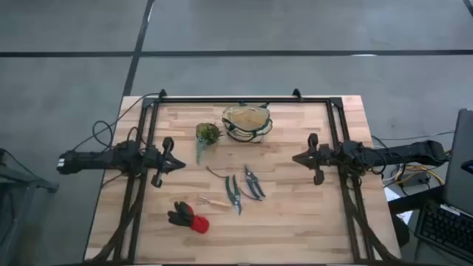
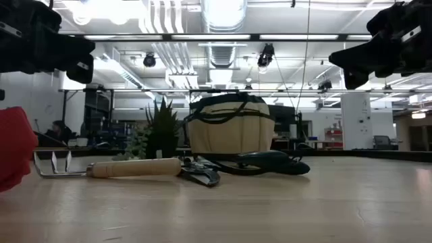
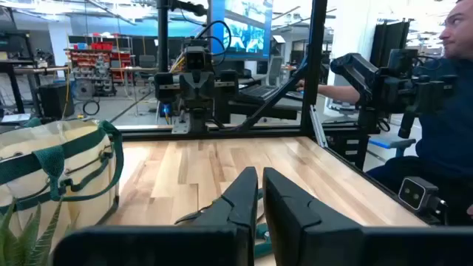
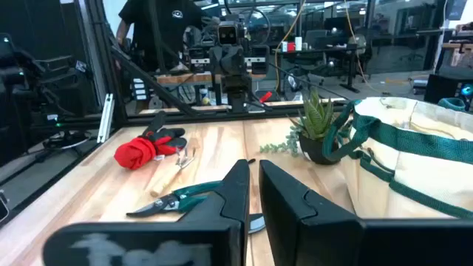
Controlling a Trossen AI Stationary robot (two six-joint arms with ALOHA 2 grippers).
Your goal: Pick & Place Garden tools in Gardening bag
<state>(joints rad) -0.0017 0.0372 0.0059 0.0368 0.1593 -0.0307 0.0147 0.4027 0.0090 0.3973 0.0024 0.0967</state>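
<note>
Nearest, the right gripper [image 4: 251, 188] is closed, empty; stiff, slick pruning shears [image 4: 194, 199] below best taken at the handles.

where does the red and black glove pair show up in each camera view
High view: gloves near the table's front edge, on the left arm's side.
Low view: red fabric at the left edge.
Left wrist view: not in it.
Right wrist view: gloves left of centre.
Shared landmark: wooden-handled tool beside them.
</note>
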